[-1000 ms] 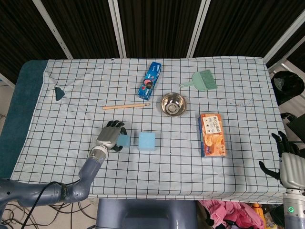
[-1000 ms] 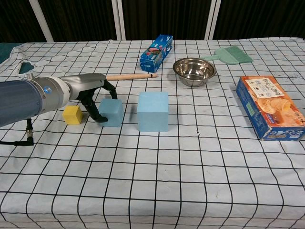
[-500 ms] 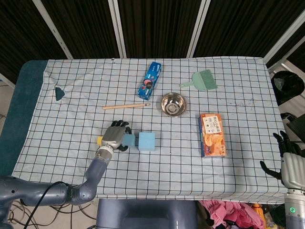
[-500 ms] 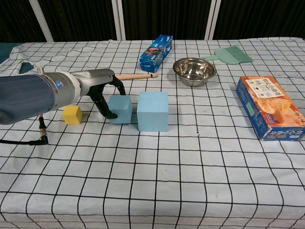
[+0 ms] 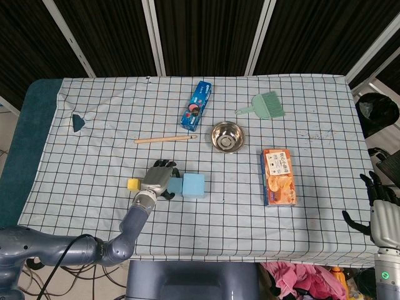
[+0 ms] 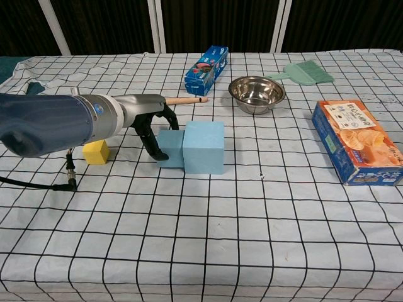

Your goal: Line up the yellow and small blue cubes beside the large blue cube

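Dark slatted panels back a table draped in white cloth with a black grid. From the head view, the large blue cube sits a little left of centre. The small blue cube touches its 9 o'clock face, mostly visible beside the left hand, whose fingers curl down around it. The yellow cube lies farther out at 9 o'clock, apart from both, just beyond the hand. At 12 o'clock from the cubes lies a wooden stick, a blue snack packet beyond it. A steel bowl sits at 1 o'clock, a green dustpan brush farther out, and an orange chip box at 3 o'clock. The right hand hangs off the table's right edge, fingers spread, holding nothing.

From the chest view, the left hand arches over the small blue cube, thumb at its near side, fingers at its far side; the cube is flush with the large blue cube. The yellow cube stands at 9 o'clock, partly behind the forearm. The right hand is out of this view.
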